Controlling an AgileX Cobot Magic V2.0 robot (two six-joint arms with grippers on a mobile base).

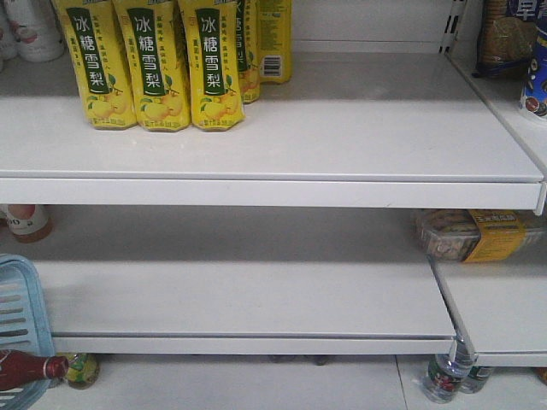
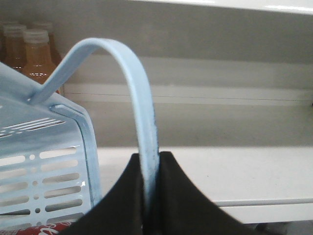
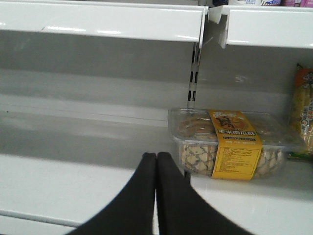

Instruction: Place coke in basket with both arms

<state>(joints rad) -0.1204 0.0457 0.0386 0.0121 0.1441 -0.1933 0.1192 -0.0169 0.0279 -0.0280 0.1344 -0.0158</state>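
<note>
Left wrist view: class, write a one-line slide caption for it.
Left gripper shut on the handle of the light blue basket, shelf behind.

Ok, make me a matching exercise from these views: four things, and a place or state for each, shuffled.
Things:
1. left gripper
2. right gripper
3. yellow pear-drink bottles
4. clear snack box

Places or states:
A. on the top shelf
B. shut on nothing
C. on the right-hand shelf, yellow label
D. shut on the basket handle

Pairs: 1-D, 2-B, 3-A, 4-C
</note>
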